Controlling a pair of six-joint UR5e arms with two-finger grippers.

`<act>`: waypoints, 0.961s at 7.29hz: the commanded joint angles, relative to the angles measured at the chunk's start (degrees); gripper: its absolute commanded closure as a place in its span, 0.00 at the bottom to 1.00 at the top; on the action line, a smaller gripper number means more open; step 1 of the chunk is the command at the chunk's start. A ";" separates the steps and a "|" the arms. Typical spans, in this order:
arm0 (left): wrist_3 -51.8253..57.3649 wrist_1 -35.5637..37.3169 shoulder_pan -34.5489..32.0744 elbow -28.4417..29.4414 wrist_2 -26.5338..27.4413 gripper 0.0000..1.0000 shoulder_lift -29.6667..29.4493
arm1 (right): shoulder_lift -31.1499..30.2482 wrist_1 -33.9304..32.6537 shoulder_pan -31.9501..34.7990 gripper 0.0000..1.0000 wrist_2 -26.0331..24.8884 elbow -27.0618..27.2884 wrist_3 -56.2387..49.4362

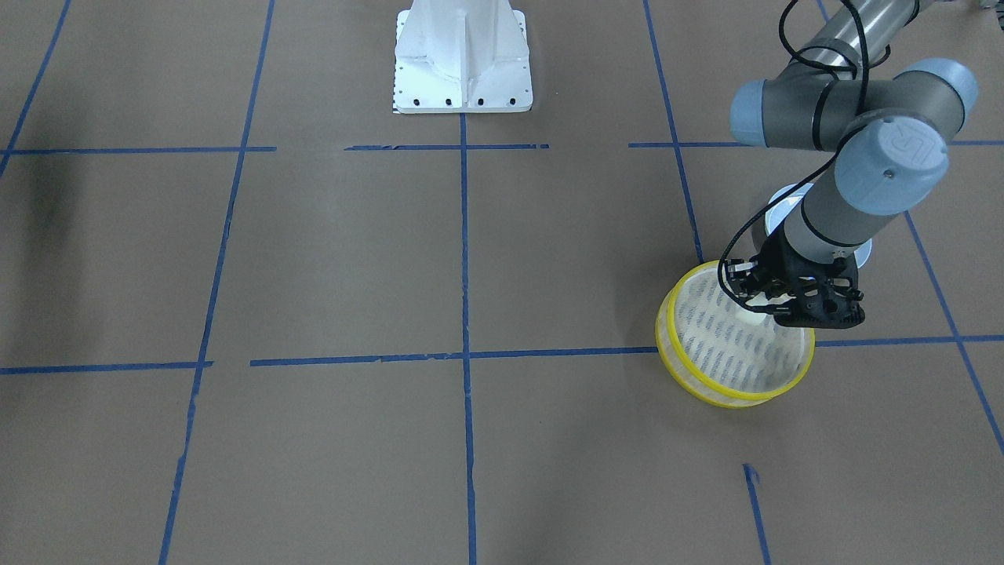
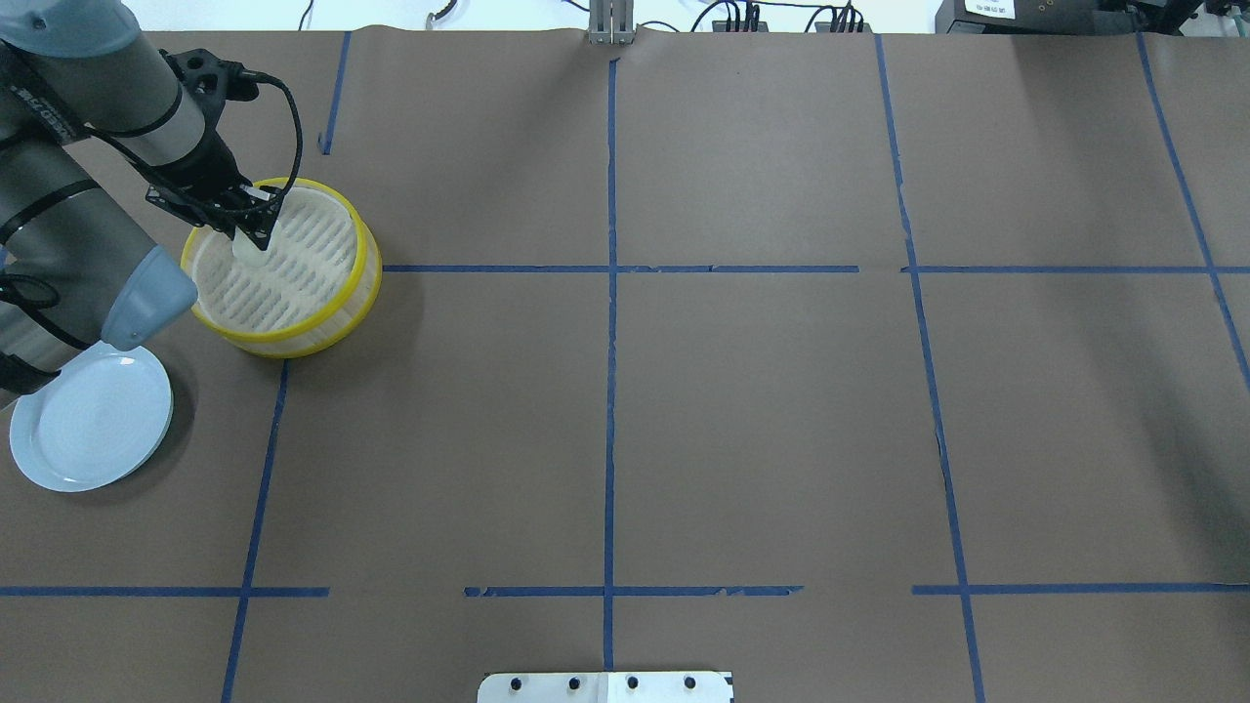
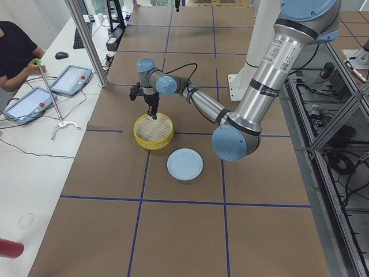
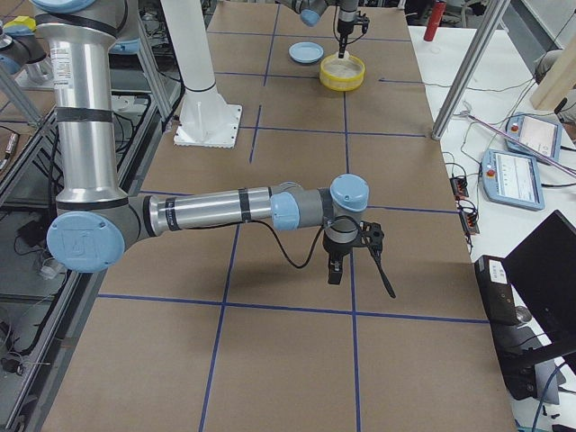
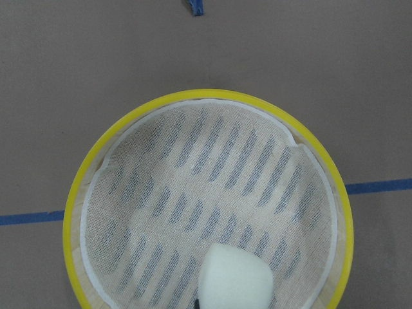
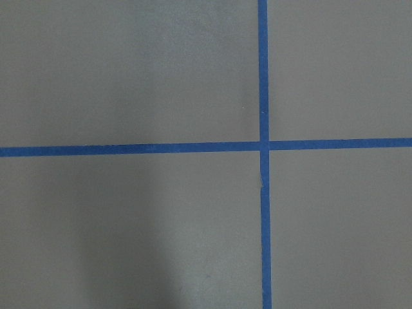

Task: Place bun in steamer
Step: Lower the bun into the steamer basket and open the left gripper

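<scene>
Steeply downward, left gripper [image 2: 252,240] holds bun [image 5: 235,280] over steamer [image 5: 212,95]

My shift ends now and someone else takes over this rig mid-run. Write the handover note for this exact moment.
Left gripper: closed on the bun, holding it inside the steamer's rim, near one side. I cannot tell whether the bun touches the mesh.
Right gripper: raised over the table, far from the steamer. I cannot tell whether it is open or closed.
Blue plate: empty, beside the steamer.
Done: bun picked up and carried over the steamer.
Left: set it down, release, withdraw.
</scene>
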 commanded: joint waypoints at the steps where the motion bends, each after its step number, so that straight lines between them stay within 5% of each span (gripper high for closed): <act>1: -0.53 -4.85 0.82 4.26 0.19 0.71 0.18 | 0.00 0.00 0.00 0.00 0.00 0.00 0.00; 5: -3.52 -9.19 3.73 6.65 0.45 0.68 0.70 | 0.00 0.00 0.00 0.00 0.00 0.00 0.00; 6: -3.61 -9.19 3.64 6.65 0.54 0.57 0.79 | 0.00 0.00 0.00 0.00 0.00 0.00 0.00; 7: -3.52 -9.19 3.64 6.74 0.54 0.32 0.79 | 0.00 0.00 -0.09 0.00 0.00 0.00 0.00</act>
